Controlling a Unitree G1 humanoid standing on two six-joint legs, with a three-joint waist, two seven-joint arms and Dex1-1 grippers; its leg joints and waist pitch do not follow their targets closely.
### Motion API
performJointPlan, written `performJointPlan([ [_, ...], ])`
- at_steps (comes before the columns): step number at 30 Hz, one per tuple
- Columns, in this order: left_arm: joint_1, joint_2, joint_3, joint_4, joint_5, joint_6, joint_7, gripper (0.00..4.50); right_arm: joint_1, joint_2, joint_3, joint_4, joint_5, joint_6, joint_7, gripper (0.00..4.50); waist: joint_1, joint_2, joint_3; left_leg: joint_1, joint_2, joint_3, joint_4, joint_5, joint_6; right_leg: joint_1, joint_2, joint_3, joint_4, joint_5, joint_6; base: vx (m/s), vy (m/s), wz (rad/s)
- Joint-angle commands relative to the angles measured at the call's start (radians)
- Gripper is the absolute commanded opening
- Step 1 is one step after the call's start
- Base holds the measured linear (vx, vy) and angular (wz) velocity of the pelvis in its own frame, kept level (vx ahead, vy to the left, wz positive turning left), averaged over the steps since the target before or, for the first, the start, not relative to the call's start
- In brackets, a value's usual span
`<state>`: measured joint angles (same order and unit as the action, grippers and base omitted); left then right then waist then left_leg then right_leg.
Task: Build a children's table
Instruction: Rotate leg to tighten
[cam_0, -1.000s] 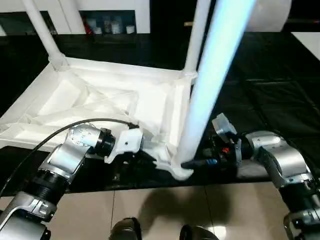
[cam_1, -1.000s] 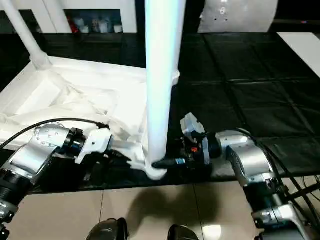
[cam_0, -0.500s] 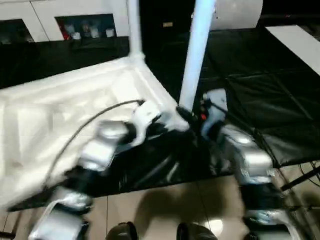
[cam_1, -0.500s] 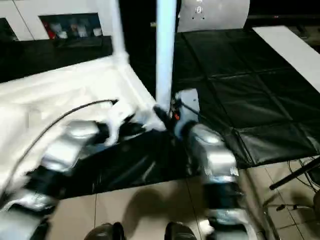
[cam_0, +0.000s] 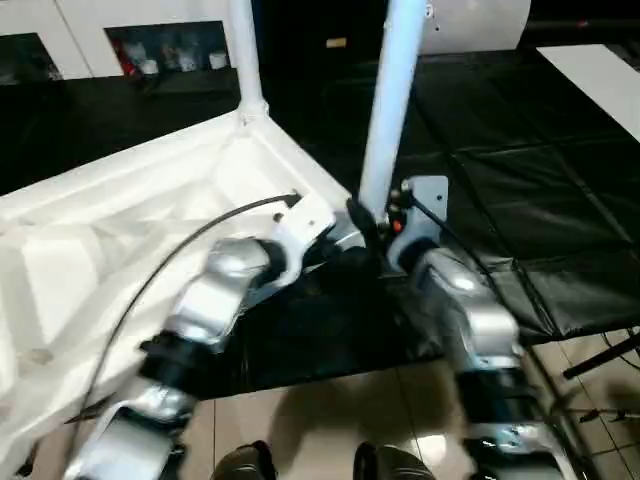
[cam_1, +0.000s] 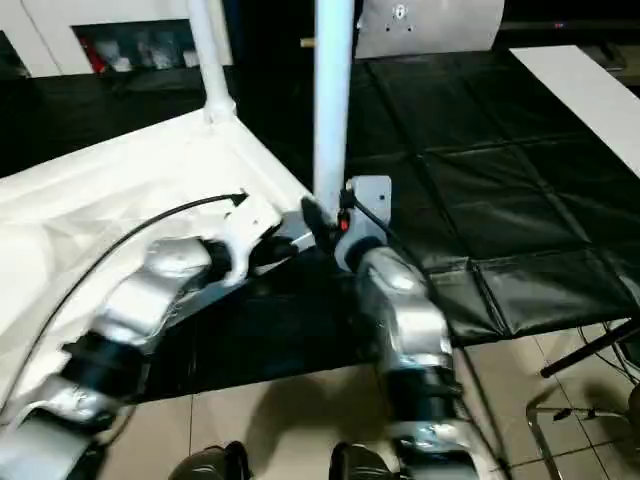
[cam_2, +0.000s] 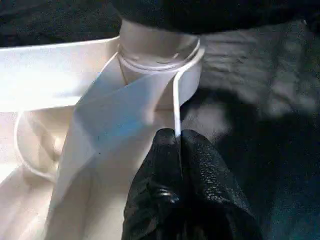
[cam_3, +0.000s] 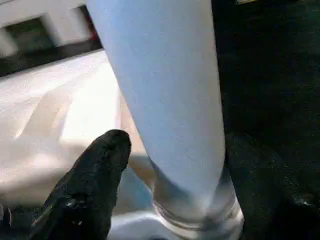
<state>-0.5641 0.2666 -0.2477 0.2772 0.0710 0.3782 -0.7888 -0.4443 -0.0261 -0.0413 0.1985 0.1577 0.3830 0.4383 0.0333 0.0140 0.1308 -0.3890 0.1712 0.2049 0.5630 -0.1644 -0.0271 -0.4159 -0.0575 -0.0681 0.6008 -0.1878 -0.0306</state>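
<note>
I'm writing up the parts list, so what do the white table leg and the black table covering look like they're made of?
The leg looks like smooth, slightly glossy white plastic tube: even colour with a soft sheen. The black covering looks like padded, faintly shiny sheet, perhaps vinyl or foam mat: seams divide it into panels and its edge curls.

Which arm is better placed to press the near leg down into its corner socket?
Probably the right: its end effector straddles the leg just above the socket, while the left end effector is pinching the tabletop's rim.

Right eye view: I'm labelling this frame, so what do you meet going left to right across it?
Left forearm → far table leg → near table leg → right forearm → black work table.
</note>
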Motion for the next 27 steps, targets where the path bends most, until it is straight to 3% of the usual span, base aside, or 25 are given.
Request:
performJointPlan([
  [1,0.029,0.048,-0.005,-0.025,-0.031,-0.076,-0.096,0.00,0.012,-0.059,0.011,-0.034,0.034,-0.014,0.131,3.69,0.009,0.001,-0.073,0.014,0.061,-0.038,-0.049,-0.094,0.099,0.064,-0.098,0.065,-0.064,-0.059,-0.215,0.000,0.000,0.00],
  [4,0.047,0.109,-0.024,-0.034,-0.049,-0.130,-0.187,0.00,0.009,-0.140,0.018,-0.041,0.071,-0.003,0.268,3.97,0.013,0.002,-0.074,0.019,0.064,-0.035,-0.047,-0.087,0.118,0.059,-0.093,0.061,-0.058,-0.014,-0.246,0.000,0.000,0.00],
  [6,0.053,0.136,-0.035,-0.035,-0.053,-0.153,-0.226,0.00,0.007,-0.181,0.034,-0.041,0.073,-0.010,0.328,4.03,0.016,0.002,-0.073,0.020,0.066,-0.036,-0.048,-0.093,0.120,0.059,-0.094,0.061,-0.057,-0.024,-0.249,0.000,0.000,0.00],
  [7,0.058,0.184,-0.059,-0.028,-0.054,-0.211,-0.305,0.00,0.007,-0.254,0.069,-0.045,0.087,-0.028,0.460,4.03,0.016,0.001,-0.072,0.020,0.066,-0.035,-0.048,-0.099,0.119,0.059,-0.094,0.061,-0.058,-0.031,-0.250,0.000,0.000,0.00],
  [13,0.053,0.265,-0.097,-0.011,-0.085,-0.333,-0.496,0.00,0.001,-0.409,0.144,-0.036,0.143,-0.075,0.802,4.03,0.041,-0.005,-0.071,0.024,0.072,-0.032,-0.046,-0.124,0.117,0.056,-0.096,0.061,-0.060,-0.105,-0.240,0.000,0.000,0.00],
  [15,0.051,0.274,-0.103,-0.007,-0.090,-0.347,-0.520,0.00,-0.003,-0.423,0.149,-0.029,0.152,-0.074,0.844,4.03,0.047,-0.005,-0.072,0.025,0.074,-0.031,-0.046,-0.117,0.116,0.053,-0.096,0.061,-0.056,-0.102,-0.244,0.000,0.000,0.00],
  [16,0.046,0.289,-0.129,0.000,-0.100,-0.385,-0.583,0.00,-0.017,-0.455,0.179,-0.012,0.162,-0.089,0.944,4.03,0.054,-0.012,-0.075,0.025,0.072,-0.031,-0.043,-0.117,0.122,0.054,-0.098,0.060,-0.055,-0.104,-0.251,0.000,0.000,0.00],
  [20,0.040,0.297,-0.156,-0.003,-0.111,-0.417,-0.646,0.00,-0.032,-0.474,0.218,-0.003,0.164,-0.105,1.021,4.03,0.057,-0.014,-0.072,0.024,0.074,-0.030,-0.043,-0.111,0.123,0.051,-0.099,0.061,-0.056,-0.118,-0.250,0.000,0.000,0.00],
  [22,0.033,0.293,-0.173,-0.007,-0.119,-0.436,-0.691,0.00,-0.043,-0.478,0.248,0.004,0.175,-0.096,1.077,3.87,0.060,-0.020,-0.072,0.024,0.074,-0.030,-0.044,-0.125,0.114,0.051,-0.101,0.061,-0.059,-0.155,-0.243,0.000,0.000,0.00],
  [27,0.023,0.283,-0.198,-0.007,-0.119,-0.462,-0.731,0.00,-0.056,-0.480,0.288,0.019,0.174,-0.095,1.142,3.45,0.063,-0.019,-0.069,0.024,0.075,-0.032,-0.045,-0.143,0.098,0.048,-0.103,0.063,-0.062,-0.200,-0.234,0.000,0.000,0.00],
])
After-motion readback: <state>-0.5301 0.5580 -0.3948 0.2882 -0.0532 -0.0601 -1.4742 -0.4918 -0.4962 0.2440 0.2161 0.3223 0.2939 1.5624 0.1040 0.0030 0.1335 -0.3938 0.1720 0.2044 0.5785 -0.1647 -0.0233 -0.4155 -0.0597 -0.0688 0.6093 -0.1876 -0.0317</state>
